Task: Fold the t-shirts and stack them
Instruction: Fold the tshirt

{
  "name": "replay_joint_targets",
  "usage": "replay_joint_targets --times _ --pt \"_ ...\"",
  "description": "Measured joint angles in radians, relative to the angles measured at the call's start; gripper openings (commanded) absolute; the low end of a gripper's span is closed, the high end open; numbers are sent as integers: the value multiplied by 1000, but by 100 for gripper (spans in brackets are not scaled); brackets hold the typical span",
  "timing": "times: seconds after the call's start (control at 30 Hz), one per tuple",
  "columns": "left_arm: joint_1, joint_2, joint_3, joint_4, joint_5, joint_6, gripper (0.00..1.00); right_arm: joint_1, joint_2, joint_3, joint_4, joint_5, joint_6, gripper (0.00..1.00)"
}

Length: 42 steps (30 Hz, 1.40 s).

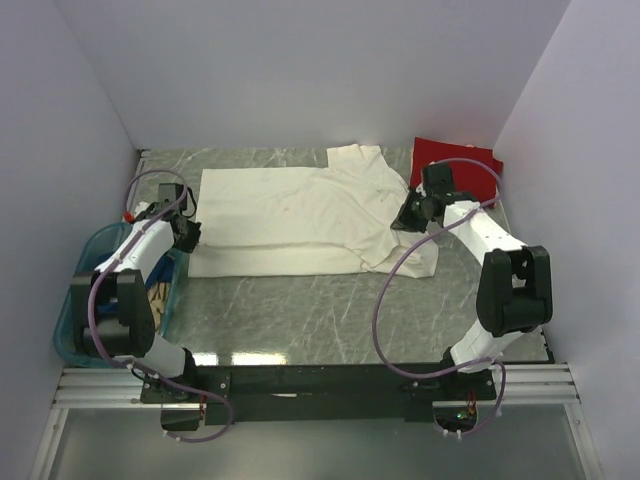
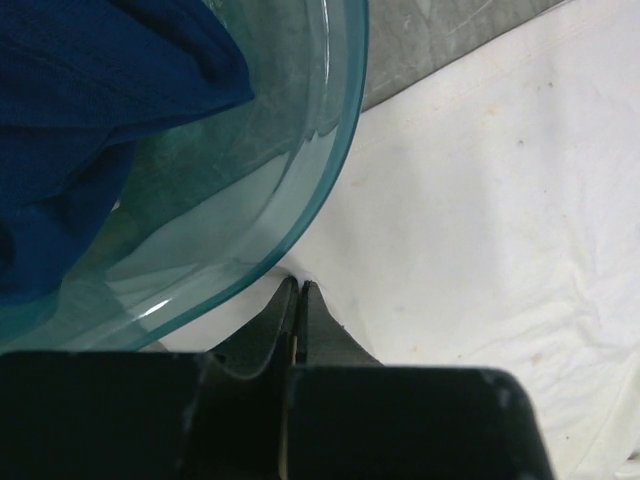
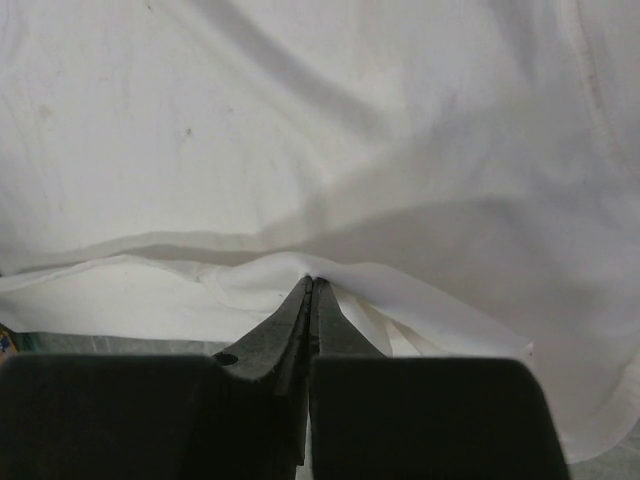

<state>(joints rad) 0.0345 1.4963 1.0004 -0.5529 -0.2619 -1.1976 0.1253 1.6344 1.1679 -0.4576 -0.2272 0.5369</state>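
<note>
At left, just beside the teal translucent plastic basket [image 1: 66,318] holding a dark blue cloth t-shirt [image 2: 90,120]: left gripper [image 2: 298,292] clamped shut on the edge of the cream-white short-sleeved t-shirt [image 1: 290,220], spread on the grey marbled tabletop [image 1: 330,310]. At right: right gripper [image 3: 310,285] pinched tight on the shirt's opposite side. Looks like mid-fold; next, probably opening both grippers and letting the edges go. Basket rim crowding the left grip; folded red cloth t-shirt [image 1: 455,160] behind the right arm.

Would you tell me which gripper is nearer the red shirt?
Right. The right gripper sits close beside the red shirt; the left gripper is across the cream shirt, by the basket.
</note>
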Motion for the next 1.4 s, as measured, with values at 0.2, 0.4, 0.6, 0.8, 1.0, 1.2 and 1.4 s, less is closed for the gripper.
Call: replay_joint_targets --times 0.2,0.4,0.6,0.8,1.0,1.2,1.4 --pt "3 36 6 11 0 10 1 -4 18 23 0 -2 0 0" --pt "8 76 20 24 2 20 1 -14 29 26 2 -3 0 0" --pt "14 85 21 47 19 48 13 -28 58 26 2 -7 -2 27" --pt "21 85 21 92 50 91 48 -36 66 36 -1 1 -20 54" --pt "21 27 19 115 82 113 60 -36 -22 -1 20 14 -25 53" --pt "15 -100 -24 132 129 116 60 -29 -221 -229 83 21 -8 53" --pt "-52 -170 -81 138 159 116 60 -25 -239 -378 132 17 14 52"
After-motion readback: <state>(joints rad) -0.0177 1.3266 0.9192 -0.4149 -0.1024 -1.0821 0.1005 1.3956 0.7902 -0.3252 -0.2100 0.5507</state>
